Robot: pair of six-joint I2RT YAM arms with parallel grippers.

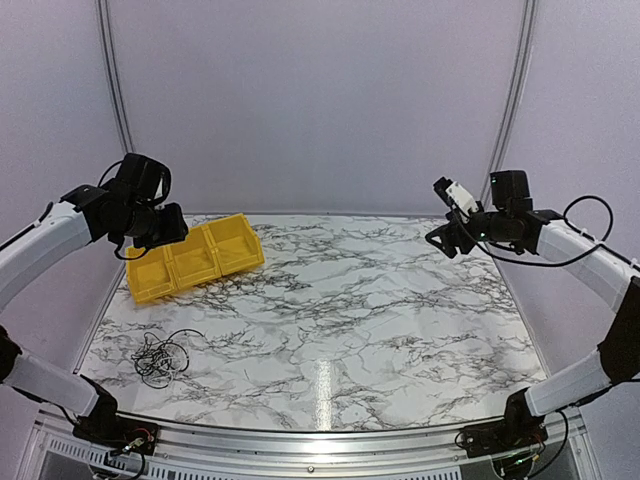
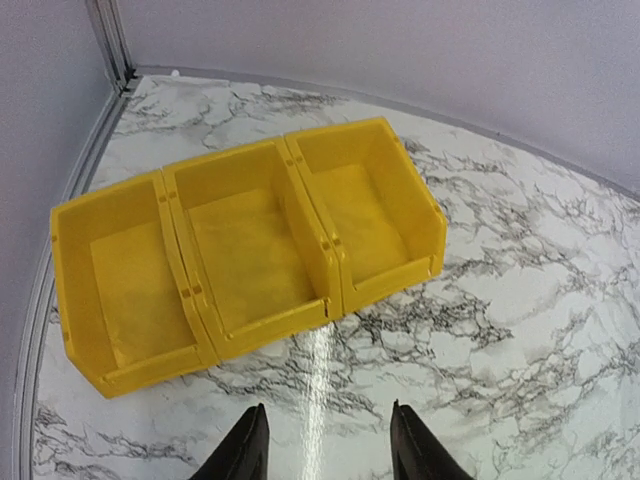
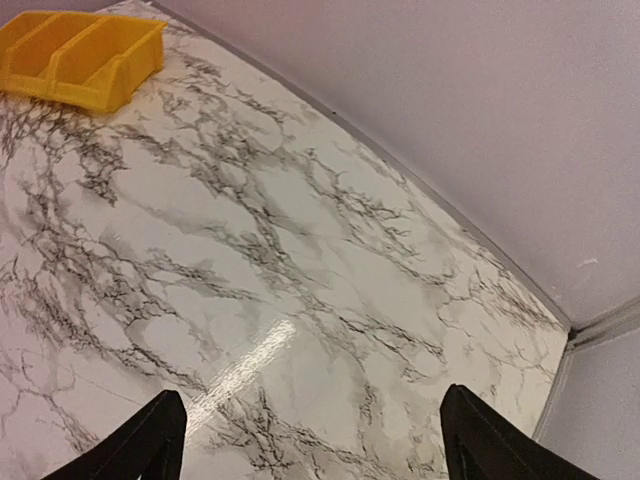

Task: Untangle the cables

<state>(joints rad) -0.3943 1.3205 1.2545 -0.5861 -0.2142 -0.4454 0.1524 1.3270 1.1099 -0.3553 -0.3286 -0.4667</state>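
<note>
- Top external view: a small, loose tangle of thin, mostly black cables [image 1: 162, 358] lies on the white, black-veined, marble-patterned bench [image 1: 380, 320]. It sits near the front left corner, well apart from both arms.
- Three open yellow plastic bins [image 1: 195, 258] stand side by side in a slanted row at the far left of the bench. They are beyond the tangle and do not touch it.
- The left fingers [image 2: 243, 452] hang in the air over the near edge of the bins. In the left wrist view the two dark tips stand apart, released, with only marble surface showing between them.
- The right fingers [image 3: 150, 445] are raised over the far right side of the bench, spread wide and released, gripping nothing. The right wrist view shows marble between them, with the bins at the upper left corner.
</note>
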